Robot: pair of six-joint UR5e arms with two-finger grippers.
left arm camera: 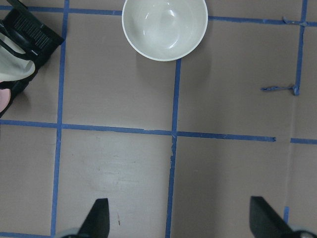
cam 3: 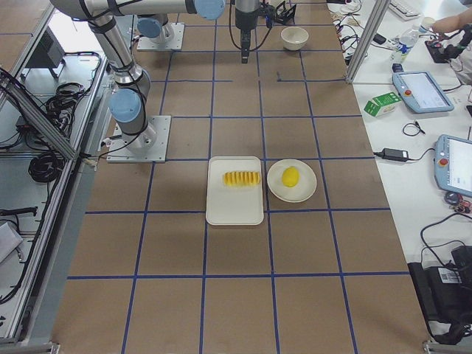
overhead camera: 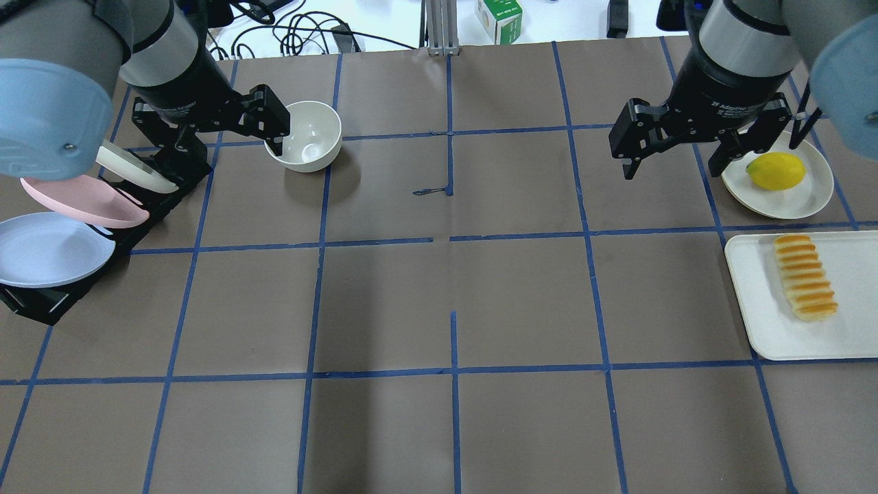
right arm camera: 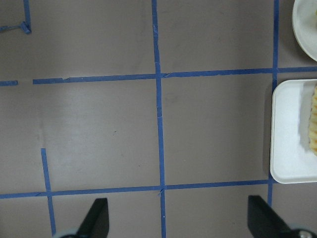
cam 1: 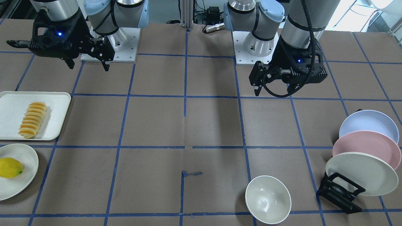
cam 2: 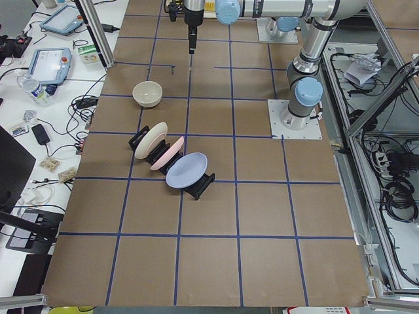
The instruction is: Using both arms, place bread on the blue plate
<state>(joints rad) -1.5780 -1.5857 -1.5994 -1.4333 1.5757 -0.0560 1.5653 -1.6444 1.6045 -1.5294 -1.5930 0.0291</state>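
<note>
The bread (cam 1: 33,119) is a ridged orange-brown loaf lying on a white tray (cam 1: 12,106). It also shows in the overhead view (overhead camera: 804,276), and its edge shows in the right wrist view (right arm camera: 313,124). The blue plate (cam 1: 369,125) stands tilted in a black rack, behind a pink and a cream plate; it also shows overhead (overhead camera: 48,250). My left gripper (overhead camera: 219,137) is open and empty, raised above the table near the rack and a bowl. My right gripper (overhead camera: 675,161) is open and empty, raised above the table, left of the lemon plate and beyond the tray overhead. Both wrist views show the fingers spread wide over bare table.
A white bowl (overhead camera: 305,137) stands next to the left gripper. The pink plate (overhead camera: 82,199) and cream plate (overhead camera: 134,171) share the rack (cam 1: 340,191). A yellow lemon (overhead camera: 775,170) lies on a cream plate (overhead camera: 809,199) beside the tray (overhead camera: 761,309). Blue tape lines grid the brown table.
</note>
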